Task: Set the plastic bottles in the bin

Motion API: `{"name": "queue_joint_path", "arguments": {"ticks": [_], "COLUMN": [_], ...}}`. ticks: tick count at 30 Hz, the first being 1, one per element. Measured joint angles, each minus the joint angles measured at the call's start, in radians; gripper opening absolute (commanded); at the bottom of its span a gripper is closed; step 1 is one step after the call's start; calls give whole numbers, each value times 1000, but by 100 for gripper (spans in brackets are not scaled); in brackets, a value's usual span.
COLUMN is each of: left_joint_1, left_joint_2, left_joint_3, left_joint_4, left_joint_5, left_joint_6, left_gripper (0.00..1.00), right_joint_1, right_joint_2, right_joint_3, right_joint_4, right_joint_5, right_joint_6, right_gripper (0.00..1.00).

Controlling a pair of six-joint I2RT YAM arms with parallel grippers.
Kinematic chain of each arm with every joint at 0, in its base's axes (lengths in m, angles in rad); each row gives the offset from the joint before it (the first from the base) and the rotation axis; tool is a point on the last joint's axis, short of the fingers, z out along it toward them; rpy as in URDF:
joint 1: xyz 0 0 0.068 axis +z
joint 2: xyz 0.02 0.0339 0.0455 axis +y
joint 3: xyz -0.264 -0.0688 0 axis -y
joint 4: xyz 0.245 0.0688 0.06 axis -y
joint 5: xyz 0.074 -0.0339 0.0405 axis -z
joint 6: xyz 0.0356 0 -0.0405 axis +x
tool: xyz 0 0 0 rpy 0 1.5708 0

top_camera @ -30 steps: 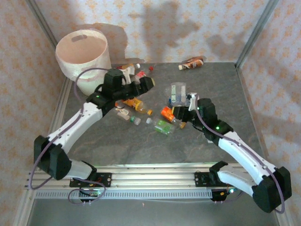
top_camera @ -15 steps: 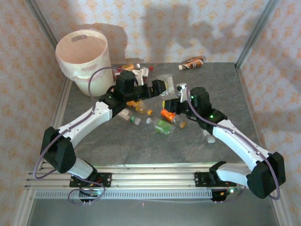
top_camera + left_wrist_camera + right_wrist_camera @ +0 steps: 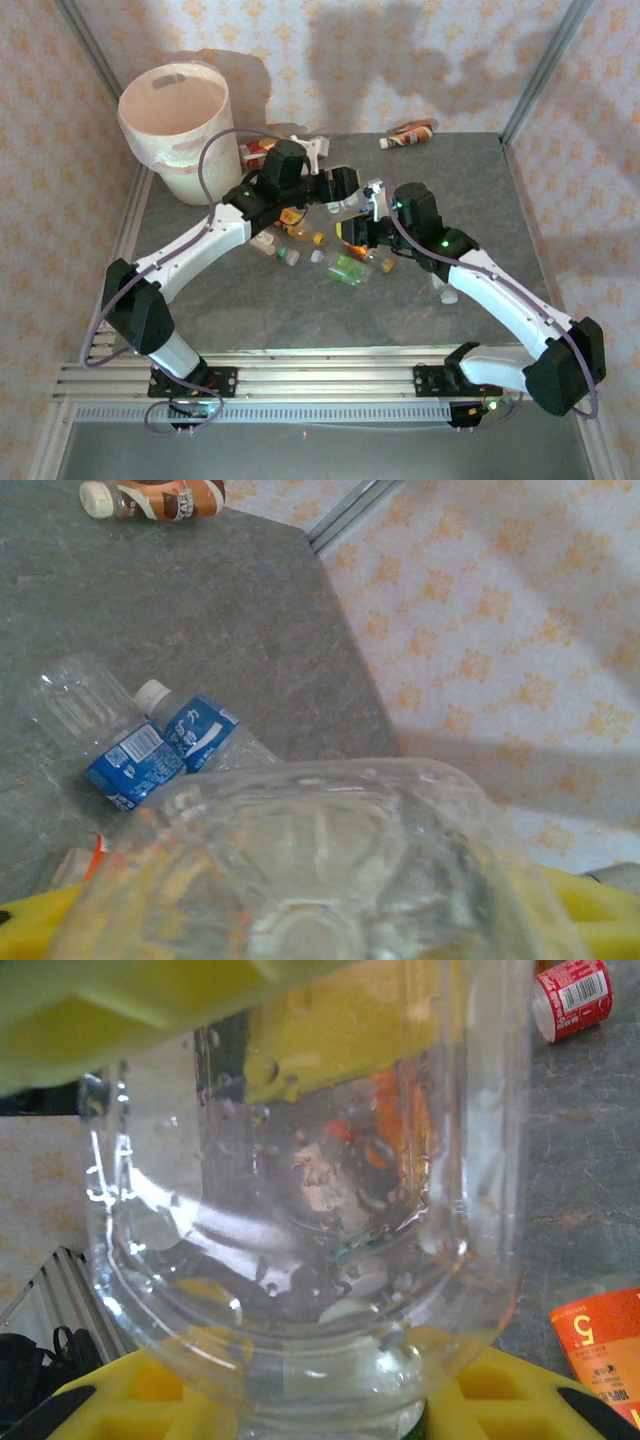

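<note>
Swung to mid-table, left gripper [image 3: 347, 190] flanks clear bottle [image 3: 310, 1190] pinched by right gripper [image 3: 372, 202], clamp uncertain; bin [image 3: 178, 125] at far-left corner.

The left arm [image 3: 195, 245] and right arm [image 3: 505, 300] share glossy white link shells, chunky black joint housings and small green lights [image 3: 443, 243]. A mauve cable [image 3: 204, 165] loops along each. The left hand [image 3: 343, 188] and right hand [image 3: 366, 222] have yellow moulded plastic fingers [image 3: 505, 1385]. Their black bases [image 3: 190, 378] bolt to a silver slotted rail [image 3: 320, 366].
</note>
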Motion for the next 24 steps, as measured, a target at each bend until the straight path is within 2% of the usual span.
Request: {"name": "queue_joint_path", "arguments": {"ticks": [2, 4, 6, 13, 20, 24], "left_joint_1": [-3, -3, -3, -3, -3, -2], "left_joint_2": [0, 0, -3, -18, -31, -40], "left_joint_3": [0, -1, -5, -37, -51, -56], "left_joint_4": [-3, -3, 2, -39, -48, -70], "left_joint_5": [-2, -4, -7, -85, -134, -175], "left_joint_6": [-6, -10, -11, -2, -2, -2], "left_gripper": [53, 50, 51, 46, 45, 45], "right_joint_1": [2, 2, 2, 3, 3, 3], "right_joint_2": [0, 3, 4, -10, -100, -141], "right_joint_3": [4, 11, 18, 28, 28, 14], "right_joint_4": [-14, -25, -35, -58, -60, -60], "right_joint_5": [2, 5, 7, 85, 144, 228], "right_joint_6": [-1, -5, -11, -1, 14, 44], "right_gripper": [26, 42, 62, 99, 99, 99]}}
